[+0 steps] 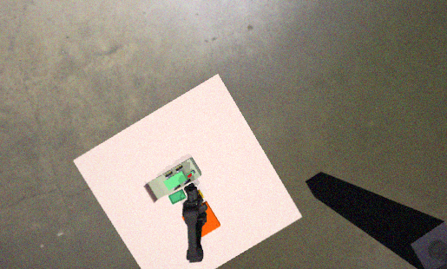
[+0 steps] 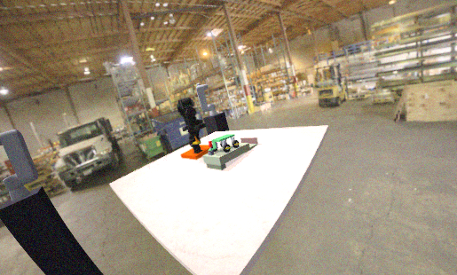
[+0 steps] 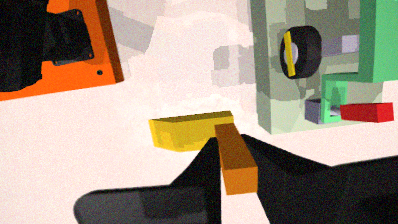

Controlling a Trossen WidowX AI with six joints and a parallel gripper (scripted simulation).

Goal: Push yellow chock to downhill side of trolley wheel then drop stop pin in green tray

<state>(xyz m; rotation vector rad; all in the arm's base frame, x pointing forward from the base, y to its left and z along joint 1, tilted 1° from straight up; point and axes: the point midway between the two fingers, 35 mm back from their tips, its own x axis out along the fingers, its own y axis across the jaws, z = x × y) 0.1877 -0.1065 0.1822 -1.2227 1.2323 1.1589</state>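
Observation:
My gripper is shut on the orange handle of the yellow chock. The chock hangs beside the ramp, off its uphill end, not touching the trolley; its rubber base cannot be made out. The green trolley stands on the ramp, with one black wheel plain in the wrist view. The red-headed stop pin is in its holder at the uphill end. The green tray lies beside the ramp; the wrist view does not show it.
The orange base plate of my arm lies close to the ramp's near side. The tray sits between ramp and arm in the top view. The white table top surrounds them.

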